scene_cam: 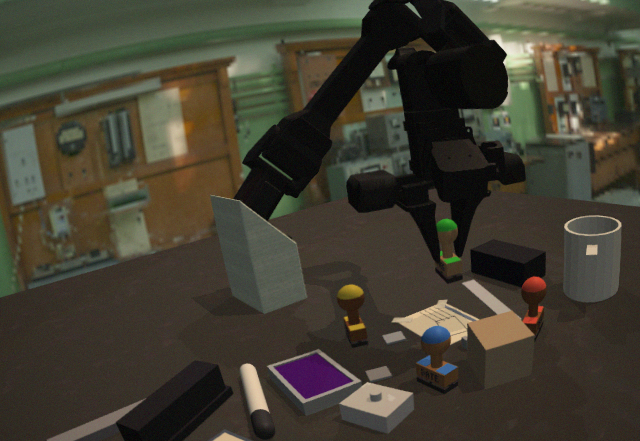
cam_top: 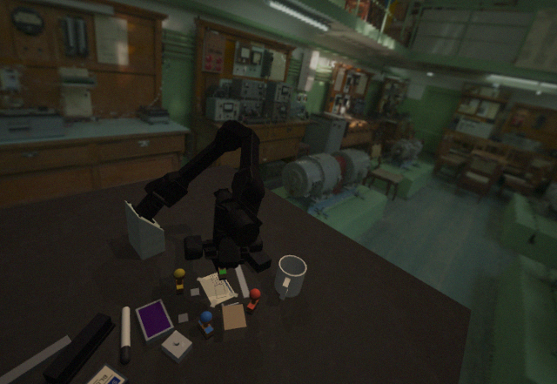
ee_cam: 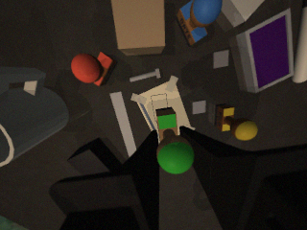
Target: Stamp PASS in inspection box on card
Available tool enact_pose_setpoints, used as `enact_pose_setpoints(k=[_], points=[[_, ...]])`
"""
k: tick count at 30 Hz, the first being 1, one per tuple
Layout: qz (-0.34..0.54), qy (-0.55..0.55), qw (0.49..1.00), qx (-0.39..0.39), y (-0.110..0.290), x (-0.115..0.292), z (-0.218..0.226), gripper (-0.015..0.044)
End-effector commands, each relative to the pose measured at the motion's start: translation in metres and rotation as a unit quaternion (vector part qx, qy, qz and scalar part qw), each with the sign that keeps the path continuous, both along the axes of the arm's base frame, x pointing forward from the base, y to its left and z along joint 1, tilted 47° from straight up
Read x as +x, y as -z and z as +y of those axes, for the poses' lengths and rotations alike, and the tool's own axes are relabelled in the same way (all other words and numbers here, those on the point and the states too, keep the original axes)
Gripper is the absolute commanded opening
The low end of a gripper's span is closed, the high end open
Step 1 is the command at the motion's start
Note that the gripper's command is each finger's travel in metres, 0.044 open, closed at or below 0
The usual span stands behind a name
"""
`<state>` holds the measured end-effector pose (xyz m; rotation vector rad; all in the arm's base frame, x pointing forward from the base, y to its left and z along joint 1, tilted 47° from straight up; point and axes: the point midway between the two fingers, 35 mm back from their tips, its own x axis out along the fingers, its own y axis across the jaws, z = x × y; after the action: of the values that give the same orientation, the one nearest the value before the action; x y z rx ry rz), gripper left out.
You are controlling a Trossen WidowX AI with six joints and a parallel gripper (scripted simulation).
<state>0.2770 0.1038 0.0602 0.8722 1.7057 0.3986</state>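
Fingers [scene_cam: 448, 250] clamp the green stamp [scene_cam: 447, 250] by its stem, upright, knob up, base down, above the card [ee_cam: 164, 103].

In the wrist view, the green stamp [ee_cam: 168, 126] covers part of the box drawn on the card [ee_cam: 163, 103], so no print can be seen there. The ink pad [ee_cam: 269, 48] is near the right edge. The lettering on the blue stamp [scene_cam: 436, 371] is too small to read surely.
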Motion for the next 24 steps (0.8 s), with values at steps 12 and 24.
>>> enact_pose_setpoints(k=[12,24], points=[[-0.006,-0.001,1.0,-0.007,0.019,0.037,-0.028,0.0],[-0.007,0.0,1.0,-0.01,0.053,0.071,-0.062,0.0]])
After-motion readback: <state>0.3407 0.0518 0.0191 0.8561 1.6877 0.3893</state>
